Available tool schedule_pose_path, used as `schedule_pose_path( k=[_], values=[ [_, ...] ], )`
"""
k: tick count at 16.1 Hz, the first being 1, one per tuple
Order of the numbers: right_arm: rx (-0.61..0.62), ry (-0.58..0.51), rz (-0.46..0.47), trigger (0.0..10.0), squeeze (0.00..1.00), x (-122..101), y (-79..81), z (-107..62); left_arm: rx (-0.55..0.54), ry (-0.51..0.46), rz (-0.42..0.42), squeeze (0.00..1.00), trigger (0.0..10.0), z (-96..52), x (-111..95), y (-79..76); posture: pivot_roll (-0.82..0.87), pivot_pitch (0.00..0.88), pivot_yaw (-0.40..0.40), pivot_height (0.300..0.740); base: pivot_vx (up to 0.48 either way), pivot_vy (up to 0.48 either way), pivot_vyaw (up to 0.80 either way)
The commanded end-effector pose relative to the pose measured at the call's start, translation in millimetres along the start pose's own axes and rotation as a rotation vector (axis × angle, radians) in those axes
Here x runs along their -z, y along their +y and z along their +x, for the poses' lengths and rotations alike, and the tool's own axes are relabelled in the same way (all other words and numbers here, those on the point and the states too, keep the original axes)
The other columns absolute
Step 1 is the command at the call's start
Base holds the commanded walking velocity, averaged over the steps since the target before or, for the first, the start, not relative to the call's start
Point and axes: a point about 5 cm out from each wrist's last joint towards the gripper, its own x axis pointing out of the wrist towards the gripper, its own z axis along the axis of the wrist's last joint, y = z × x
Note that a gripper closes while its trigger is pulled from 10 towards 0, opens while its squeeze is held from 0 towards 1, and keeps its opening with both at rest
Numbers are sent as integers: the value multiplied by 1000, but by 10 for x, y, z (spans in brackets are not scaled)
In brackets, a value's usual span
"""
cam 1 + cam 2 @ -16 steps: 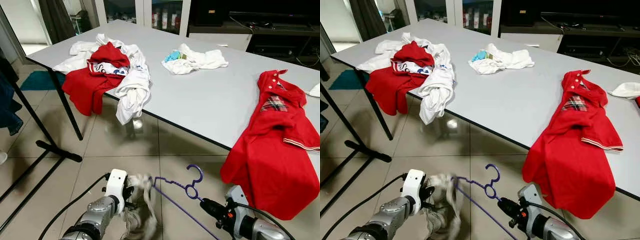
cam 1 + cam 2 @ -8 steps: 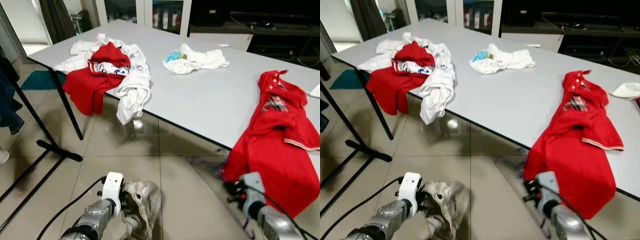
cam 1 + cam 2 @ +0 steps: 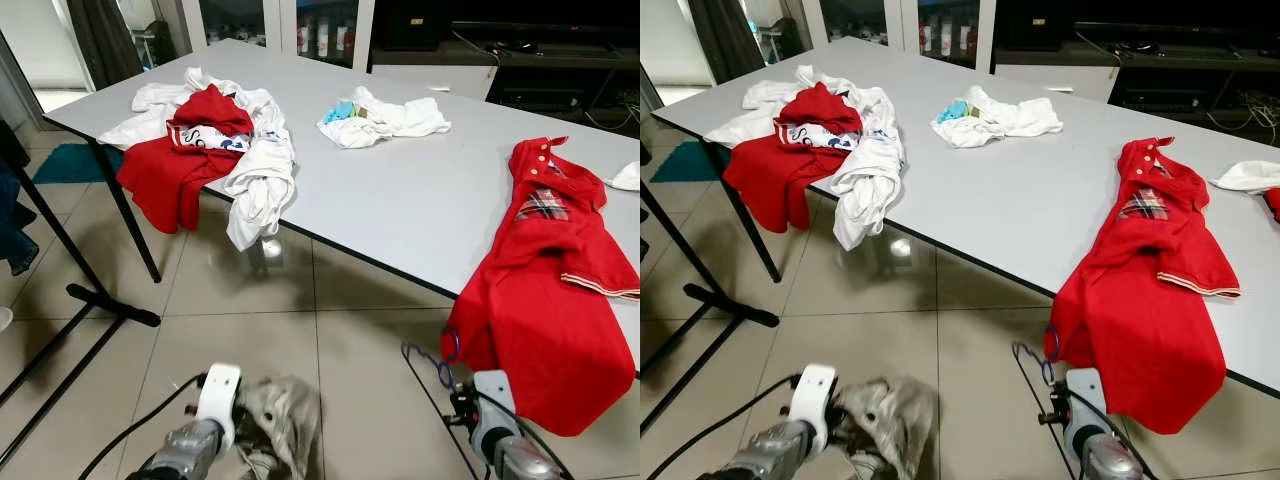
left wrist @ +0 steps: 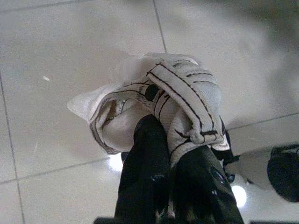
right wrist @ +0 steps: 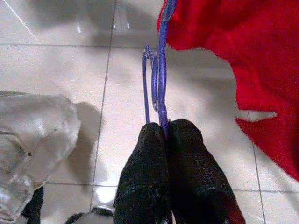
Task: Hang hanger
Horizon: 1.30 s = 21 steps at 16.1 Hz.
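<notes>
Purple wire, the hanger [image 3: 436,358] sits low beside the red polo shirt [image 3: 548,290] that drapes off the worktop [image 3: 400,190]; we judge it is carried clear of the floor for hanging. Left of the polo, our left gripper [image 3: 240,425] holds a pale garment [image 3: 283,420]. In the left wrist view, the jaws pinch that cloth. In the right wrist view, the right gripper [image 5: 166,135] has its jaws pressed on the hanger, beside the polo.

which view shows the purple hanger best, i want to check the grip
The right wrist view: the thin purple wire hanger rises straight from the right hand, whose black fingers are shut on it, against pale floor tiles. Both eye views show it small and low, its hook beside the hem of the red polo shirt.
</notes>
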Motion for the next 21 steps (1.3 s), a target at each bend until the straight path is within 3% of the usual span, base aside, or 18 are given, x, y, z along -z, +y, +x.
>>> schedule_pose_path(
  k=[1,5,12,16,21],
  values=[
    [16,-23,-17,10000,0,-54,-5,22,-17,-9,21,0,10000,-10,-33,60,-115,0,20,740,0,0,0],
    [12,17,-71,10000,0,2,37,44,-38,-4,5,0,10000,-16,-10,80,-103,0,9,740,0,0,0],
    [-52,-34,-64,10000,0,-83,121,81,-32,-44,-8,0,10000,8,-98,24,-101,0,3,740,0,0,0],
    [-420,-90,61,10000,0,-248,367,83,-25,-156,-32,0,10000,43,-477,12,-105,0,10,740,0,0,0],
    [-681,-128,23,10000,0,-430,493,-7,-41,-200,-18,0,10000,30,-725,97,-119,0,22,740,0,0,0]
  ],
)
